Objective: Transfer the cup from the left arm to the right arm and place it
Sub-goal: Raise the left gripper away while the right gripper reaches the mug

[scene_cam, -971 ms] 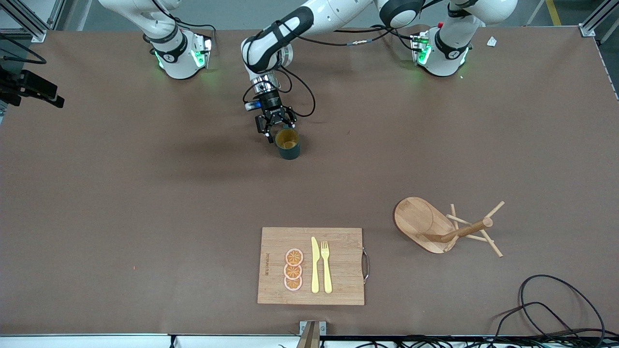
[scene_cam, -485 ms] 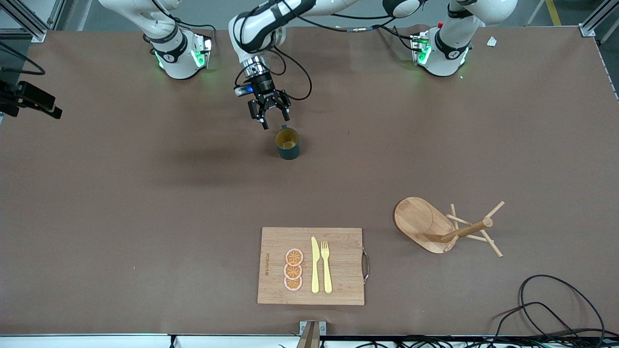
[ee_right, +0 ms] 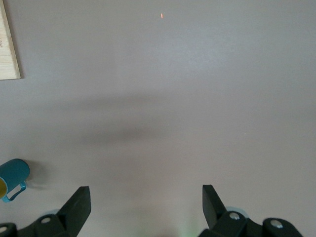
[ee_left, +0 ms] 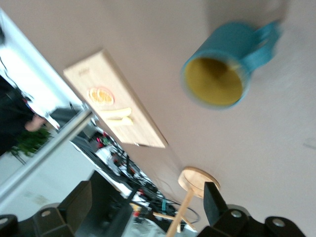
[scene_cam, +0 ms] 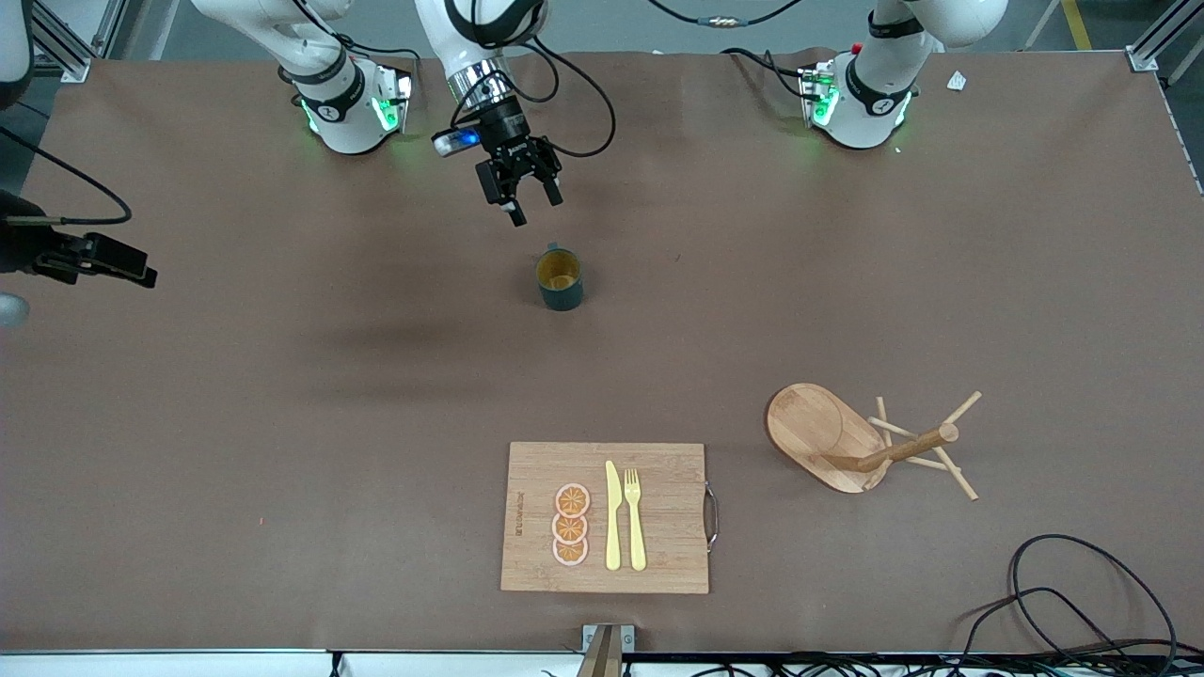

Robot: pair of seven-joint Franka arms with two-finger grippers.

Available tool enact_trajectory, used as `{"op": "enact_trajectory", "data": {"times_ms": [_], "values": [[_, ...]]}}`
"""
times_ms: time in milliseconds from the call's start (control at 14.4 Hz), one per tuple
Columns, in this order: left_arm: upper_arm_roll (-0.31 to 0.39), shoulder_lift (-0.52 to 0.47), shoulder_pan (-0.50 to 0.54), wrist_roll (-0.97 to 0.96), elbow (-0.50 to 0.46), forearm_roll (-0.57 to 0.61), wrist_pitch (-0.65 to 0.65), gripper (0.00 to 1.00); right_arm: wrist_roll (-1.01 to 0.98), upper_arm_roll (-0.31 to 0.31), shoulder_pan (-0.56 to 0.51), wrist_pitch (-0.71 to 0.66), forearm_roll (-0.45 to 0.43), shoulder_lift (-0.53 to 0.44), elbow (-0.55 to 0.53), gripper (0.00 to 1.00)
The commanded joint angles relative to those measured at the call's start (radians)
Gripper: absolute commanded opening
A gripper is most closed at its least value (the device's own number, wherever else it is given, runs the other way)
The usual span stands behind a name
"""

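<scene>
The dark teal cup (scene_cam: 560, 278) stands upright on the brown table, yellowish inside, its handle toward the robots' bases. It also shows in the left wrist view (ee_left: 222, 74) and at the edge of the right wrist view (ee_right: 12, 178). My left gripper (scene_cam: 534, 207) is open and empty, in the air between the cup and the bases, clear of the cup; its fingers (ee_left: 212, 197) stand wide apart. My right gripper (scene_cam: 141, 275) is open and empty, high over the right arm's end of the table (ee_right: 143, 207).
A wooden cutting board (scene_cam: 658, 555) with orange slices (scene_cam: 571, 525), a yellow knife (scene_cam: 612, 517) and a fork (scene_cam: 635, 517) lies near the front edge. A wooden peg stand (scene_cam: 865, 442) lies tipped toward the left arm's end. Black cables (scene_cam: 1082, 602) lie at that front corner.
My left gripper, which was at the cup's handle, has risen and drawn back toward the bases. The cup has stayed put. My right gripper has moved in over the table.
</scene>
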Motion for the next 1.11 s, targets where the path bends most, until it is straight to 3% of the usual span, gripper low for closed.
{"op": "enact_trajectory", "data": {"times_ms": [0,624,1040], "values": [[-0.011,-0.098,0.14,0.011,-0.026,-0.093,0.028,1.0,0.06,0.001,0.028,0.019,0.062,0.006,-0.035,1.0],[-0.01,-0.209,0.467,-0.184,-0.025,-0.343,0.09,1.0,0.278,0.001,0.315,0.307,0.116,0.037,-0.245,1.0],[-0.011,-0.281,0.694,-0.224,-0.025,-0.524,0.113,1.0,0.471,0.001,0.575,0.613,0.116,0.104,-0.398,1.0]]}}
